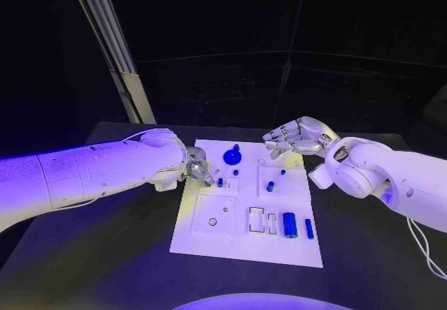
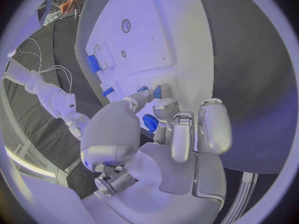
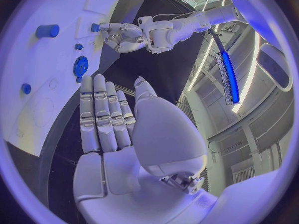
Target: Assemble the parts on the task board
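Note:
The white task board [image 1: 244, 240] lies in the middle of the black table. My left hand [image 1: 196, 166] hangs over its left part and pinches a small blue peg [image 1: 219, 183] between thumb and a finger; the peg [image 2: 157, 91] stands against the board. A round blue gear [image 1: 232, 155] sits at the board's far side, close to that hand. My right hand [image 1: 296, 137] hovers over the far right corner, fingers [image 3: 99, 114] stretched out, holding nothing. A thick blue cylinder [image 1: 290, 224] and a thinner one [image 1: 309, 228] lie near the board's front right.
More small blue pegs [image 1: 270, 186] stand in the board's middle. Two rectangular slots [image 1: 256, 219] and a round hole [image 1: 212, 221] show toward its front. Bare black table [image 1: 112, 258] surrounds the board on all sides.

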`<action>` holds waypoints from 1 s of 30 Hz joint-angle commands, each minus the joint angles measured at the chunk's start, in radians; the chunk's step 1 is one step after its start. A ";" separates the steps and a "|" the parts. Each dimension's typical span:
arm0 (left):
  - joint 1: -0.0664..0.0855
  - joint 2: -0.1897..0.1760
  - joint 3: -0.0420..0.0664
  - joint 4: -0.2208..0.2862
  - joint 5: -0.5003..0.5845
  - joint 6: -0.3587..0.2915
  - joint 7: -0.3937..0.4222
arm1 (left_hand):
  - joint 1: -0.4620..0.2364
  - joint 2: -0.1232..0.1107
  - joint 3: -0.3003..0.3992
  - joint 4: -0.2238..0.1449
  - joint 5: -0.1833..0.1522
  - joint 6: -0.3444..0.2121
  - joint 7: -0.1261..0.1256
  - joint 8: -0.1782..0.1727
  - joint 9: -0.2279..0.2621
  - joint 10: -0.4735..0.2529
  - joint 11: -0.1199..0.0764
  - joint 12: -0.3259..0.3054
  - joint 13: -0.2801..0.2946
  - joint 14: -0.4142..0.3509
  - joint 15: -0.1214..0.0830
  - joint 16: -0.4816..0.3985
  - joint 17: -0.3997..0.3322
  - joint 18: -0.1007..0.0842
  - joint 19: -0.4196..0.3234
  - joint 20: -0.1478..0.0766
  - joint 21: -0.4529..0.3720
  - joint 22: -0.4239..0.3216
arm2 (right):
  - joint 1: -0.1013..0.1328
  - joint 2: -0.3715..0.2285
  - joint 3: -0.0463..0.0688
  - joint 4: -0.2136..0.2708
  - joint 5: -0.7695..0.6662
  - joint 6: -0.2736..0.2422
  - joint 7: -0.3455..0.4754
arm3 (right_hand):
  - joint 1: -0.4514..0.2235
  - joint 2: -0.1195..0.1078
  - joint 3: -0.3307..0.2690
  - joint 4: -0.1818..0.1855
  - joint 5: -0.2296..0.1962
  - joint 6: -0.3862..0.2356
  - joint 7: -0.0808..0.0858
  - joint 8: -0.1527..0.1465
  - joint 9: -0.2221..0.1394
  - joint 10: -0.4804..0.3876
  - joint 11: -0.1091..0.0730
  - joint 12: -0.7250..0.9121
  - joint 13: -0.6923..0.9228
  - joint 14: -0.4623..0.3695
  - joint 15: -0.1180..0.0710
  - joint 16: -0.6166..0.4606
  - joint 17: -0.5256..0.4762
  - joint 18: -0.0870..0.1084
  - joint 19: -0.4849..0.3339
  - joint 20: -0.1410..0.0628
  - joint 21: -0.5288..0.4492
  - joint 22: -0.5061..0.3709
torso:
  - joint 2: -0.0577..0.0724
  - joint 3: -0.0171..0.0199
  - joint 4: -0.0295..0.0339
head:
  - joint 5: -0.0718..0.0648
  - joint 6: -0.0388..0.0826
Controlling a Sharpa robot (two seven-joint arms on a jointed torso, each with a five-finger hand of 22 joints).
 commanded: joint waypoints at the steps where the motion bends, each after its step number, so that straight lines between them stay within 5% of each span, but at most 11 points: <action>1: -0.002 0.004 -0.002 -0.003 0.010 0.015 -0.011 | -0.017 0.002 -0.011 0.006 0.001 0.010 -0.001 -0.006 0.001 0.000 -0.003 0.003 0.003 0.104 -0.007 0.003 0.263 -0.017 0.006 -0.004 0.006 0.004 | 0.002 0.000 0.001 0.002 0.005 0.006 0.010 | 0.001 0.011 0.000 -0.006 0.007 -0.006 -0.001 0.000 0.001 -0.008 -0.002 0.003 0.001 -0.006 -0.002 -0.001 -0.002 0.004 0.007 -0.003 -0.004 -0.001 | 0.000 -0.0001 -0.0001 | 0.000 -0.001; 15: -0.001 0.018 -0.001 -0.028 0.010 0.009 -0.012 | -0.037 0.002 -0.036 0.030 0.001 0.017 -0.001 -0.016 0.002 0.001 -0.003 0.003 0.005 0.104 -0.007 0.003 0.263 -0.018 0.008 -0.006 0.007 0.006 | 0.002 0.001 0.001 0.001 0.005 0.006 0.010 | 0.000 0.011 0.000 -0.006 0.007 -0.006 -0.001 0.000 0.001 -0.008 -0.002 0.004 0.001 -0.006 -0.002 -0.001 -0.002 0.004 0.007 -0.003 -0.005 -0.001 | 0.000 -0.0001 0.0004 | -0.004 0.001; 26: -0.001 0.012 -0.001 -0.031 0.018 0.014 -0.017 | -0.092 -0.044 -0.163 0.086 -0.007 0.032 0.002 -0.032 0.006 0.000 0.000 0.005 0.008 0.104 -0.005 0.003 0.263 -0.018 0.008 -0.005 0.006 0.009 | 0.002 0.000 0.001 0.001 0.005 0.005 0.011 | 0.000 0.012 0.000 -0.005 0.007 -0.006 -0.001 0.000 0.001 -0.008 -0.002 0.004 0.001 -0.006 -0.002 -0.001 -0.002 0.004 0.007 -0.003 -0.005 -0.001 | -0.001 -0.0004 0.0008 | -0.005 -0.001; 27: -0.001 0.011 -0.001 -0.030 0.019 0.012 -0.017 | -0.098 -0.052 -0.180 0.091 -0.011 0.033 0.002 -0.033 0.007 0.000 0.000 0.005 0.007 0.104 -0.005 0.003 0.263 -0.018 0.008 -0.004 0.006 0.009 | 0.002 0.000 0.001 0.001 0.005 0.005 0.011 | 0.000 0.012 -0.001 -0.005 0.007 -0.006 -0.001 0.000 0.001 -0.008 -0.002 0.004 0.001 -0.006 -0.002 -0.001 -0.002 0.004 0.007 -0.003 -0.005 -0.002 | -0.001 -0.0004 0.0008 | -0.005 0.000; 30: -0.001 0.007 -0.001 -0.027 0.024 0.003 -0.017 | -0.098 -0.061 -0.253 0.113 -0.095 0.035 0.001 -0.041 0.008 -0.002 0.000 0.005 0.008 0.104 -0.006 0.003 0.263 -0.018 0.007 -0.004 0.005 0.009 | 0.002 0.000 0.000 0.001 0.005 0.005 0.011 | 0.000 0.012 -0.001 -0.005 0.007 -0.006 -0.001 0.000 0.001 -0.008 -0.002 0.004 0.001 -0.006 -0.002 -0.001 -0.002 0.004 0.007 -0.003 -0.005 -0.002 | -0.001 -0.0005 0.0009 | -0.006 0.000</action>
